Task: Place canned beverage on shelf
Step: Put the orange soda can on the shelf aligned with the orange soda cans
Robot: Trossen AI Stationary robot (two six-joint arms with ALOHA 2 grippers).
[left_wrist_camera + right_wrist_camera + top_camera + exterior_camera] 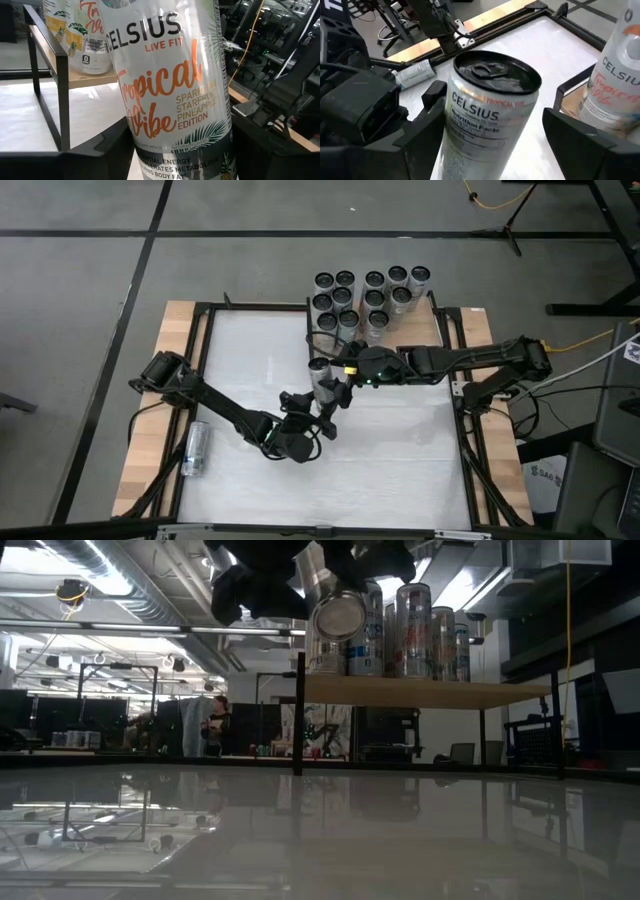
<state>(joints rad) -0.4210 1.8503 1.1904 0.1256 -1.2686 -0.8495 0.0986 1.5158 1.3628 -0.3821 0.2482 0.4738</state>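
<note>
My left end effector grips the can, my right end effector open around it; a mistimed handover could drop it short of the shelf.

A: How do the two arms look from above?

B: Both the left arm and the right arm are black, made of slim links joined by thicker rounded joints. Black cables run from each base.

A: Any markings or lights?

B: On the wrist of the right arm there is a small yellow label and a green point of light.

A: And the fingers?

B: The fingers of the right arm are flat, dark, matte plastic with angled edges.
</note>
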